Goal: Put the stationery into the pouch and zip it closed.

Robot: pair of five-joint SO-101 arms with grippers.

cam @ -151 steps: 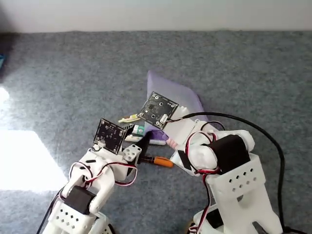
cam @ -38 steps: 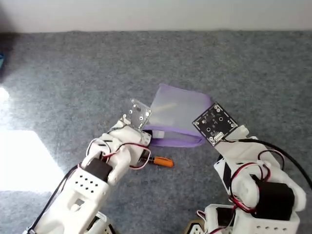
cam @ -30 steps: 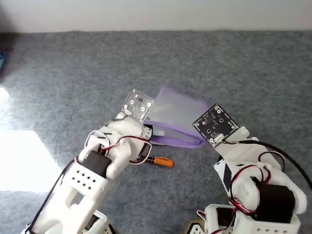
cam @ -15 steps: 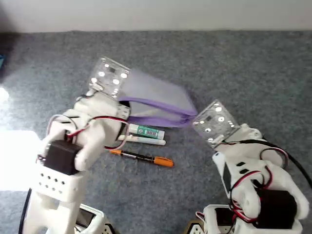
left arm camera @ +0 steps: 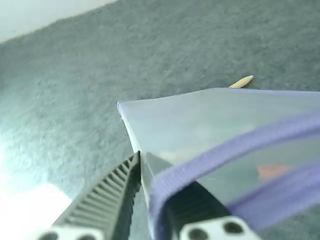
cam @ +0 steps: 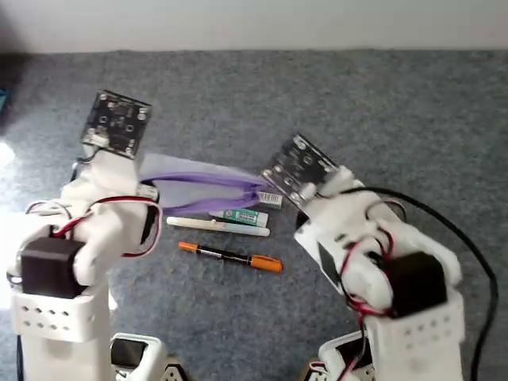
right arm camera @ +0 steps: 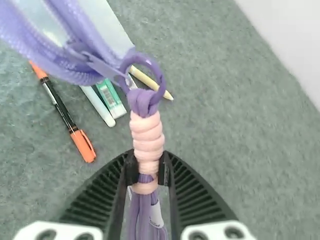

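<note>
The purple translucent pouch [cam: 202, 184] hangs stretched between both arms above the carpet. My left gripper [left arm camera: 139, 161] is shut on the pouch's [left arm camera: 200, 125] closed end, by the corner. My right gripper [right arm camera: 145, 167] is shut on the pink and purple cord [right arm camera: 145, 131] tied to the zip pull ring [right arm camera: 143, 74]. Below the pouch on the carpet lie an orange-capped pen [cam: 232, 256], a white pen [cam: 216, 227], a green-labelled stick [cam: 239, 215] and a pencil [right arm camera: 151, 83]. The pencil's tip [left arm camera: 241, 81] pokes out behind the pouch in the left wrist view.
Grey carpet [cam: 381, 111] covers the whole table. A bright patch of light [cam: 8, 238] lies at the left edge. A pale wall [cam: 254, 24] runs along the far side.
Both arms have carried the pouch to the left and off the carpet, pulling it taut. The pens and stick lie in the open.
</note>
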